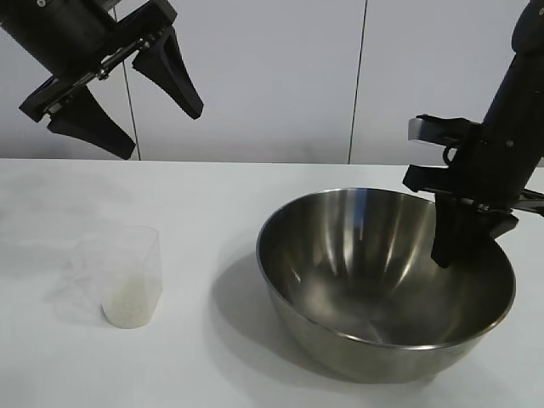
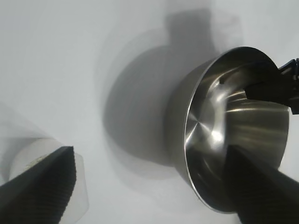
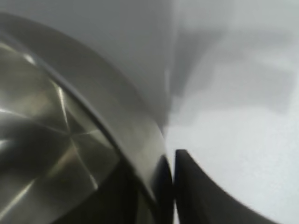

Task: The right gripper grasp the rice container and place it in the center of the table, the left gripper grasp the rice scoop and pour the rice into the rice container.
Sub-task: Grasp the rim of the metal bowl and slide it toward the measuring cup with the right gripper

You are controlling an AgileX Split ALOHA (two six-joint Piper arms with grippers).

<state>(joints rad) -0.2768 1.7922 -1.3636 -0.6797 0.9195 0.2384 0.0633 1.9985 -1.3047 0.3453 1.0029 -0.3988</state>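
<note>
The steel rice container [image 1: 374, 272] sits on the white table [image 1: 221, 195] at centre right. My right gripper [image 1: 455, 251] is shut on its right rim, one finger inside the bowl and the other outside; the right wrist view shows the rim [image 3: 117, 121] pinched between the jaws of this gripper [image 3: 161, 186]. The clear plastic rice scoop [image 1: 127, 276] stands upright at the left with rice [image 1: 127, 308] in its bottom. My left gripper [image 1: 161, 132] hangs open and empty high above the scoop. In the left wrist view, the scoop [image 2: 28, 154] and the bowl [image 2: 224, 140] lie below the open left gripper [image 2: 149, 154].
A white wall with a dark vertical seam [image 1: 357, 85] stands behind the table. Bare tabletop lies between the scoop and the bowl. The right gripper also shows in the left wrist view [image 2: 280, 88] at the bowl's rim.
</note>
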